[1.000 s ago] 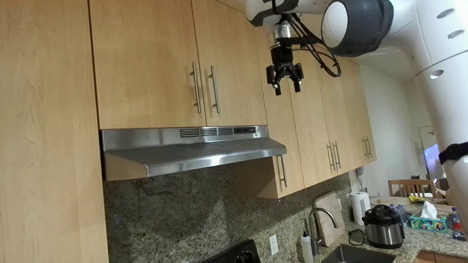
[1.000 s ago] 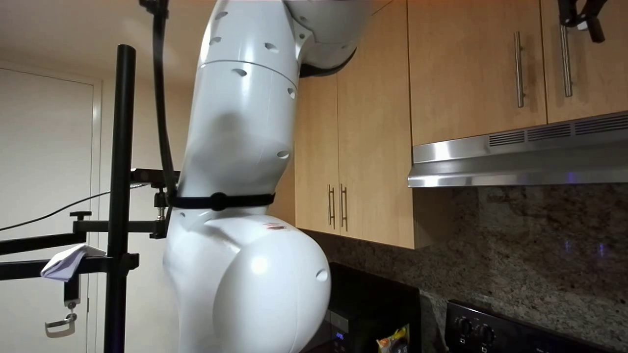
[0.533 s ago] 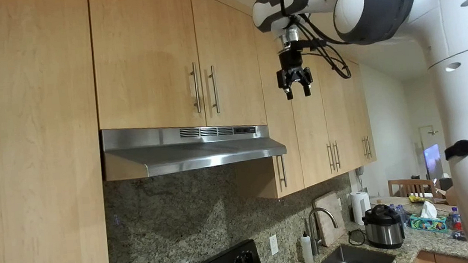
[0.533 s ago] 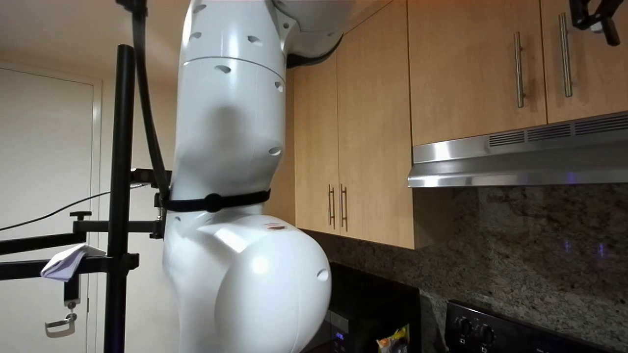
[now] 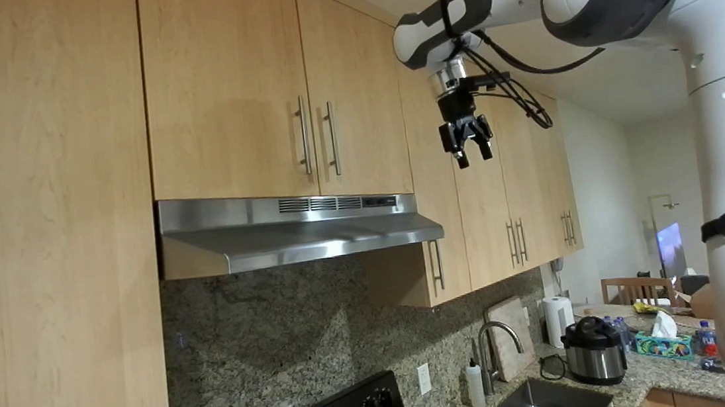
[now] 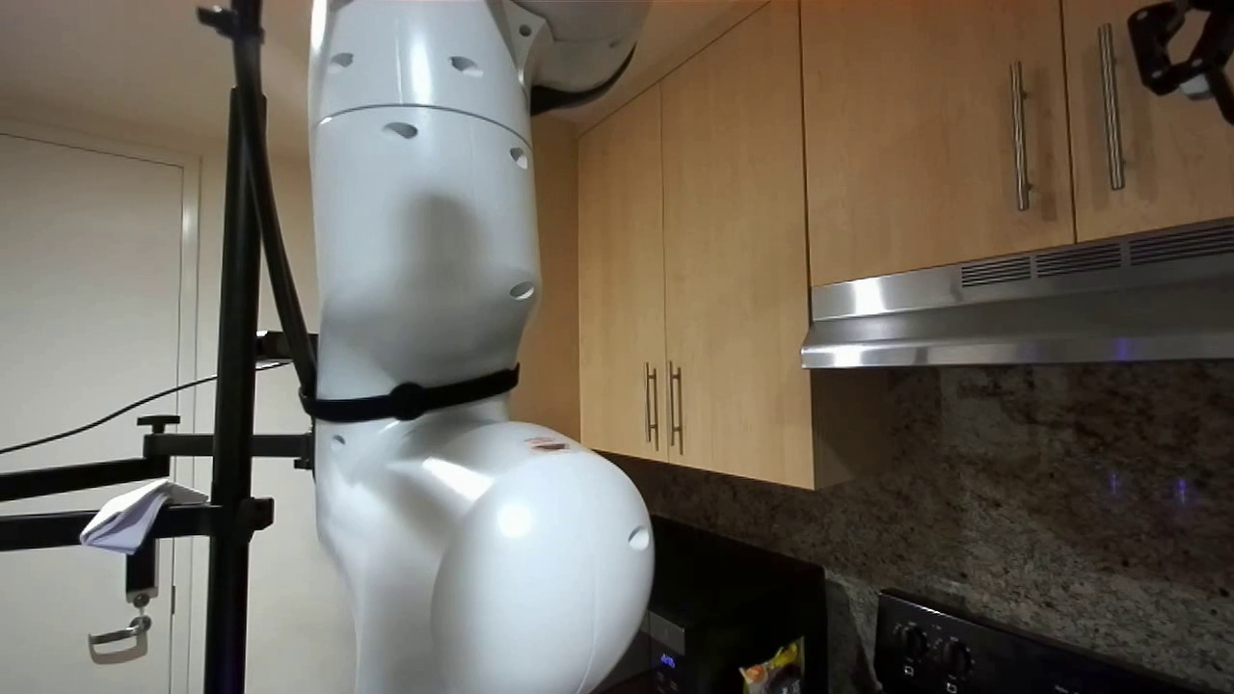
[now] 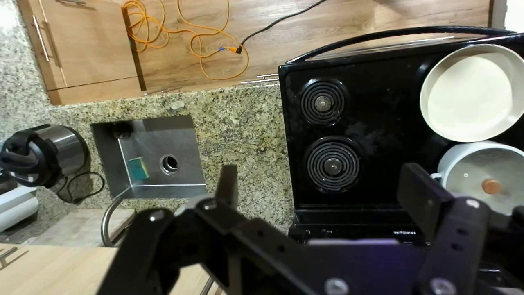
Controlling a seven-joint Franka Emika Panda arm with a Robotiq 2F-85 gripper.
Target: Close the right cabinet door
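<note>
The right cabinet door (image 5: pixel 356 64) showed smooth, satin wood grain, its bar handle (image 5: pixel 333 138) brushed metal. The range hood (image 5: pixel 312 238) was shiny stainless steel, the backsplash (image 5: pixel 262 333) polished, speckled stone. The robot arm (image 6: pixel 424 270) looked largely smooth and glossy; the gripper (image 5: pixel 474 159) was mostly matt (plastic or metal, hard to say), the cooktop (image 7: pixel 389 102) slick and glossy

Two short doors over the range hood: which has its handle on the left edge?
The right cabinet door: its bar handle runs along its left edge, whereas the left door has its own along the right edge.
</note>
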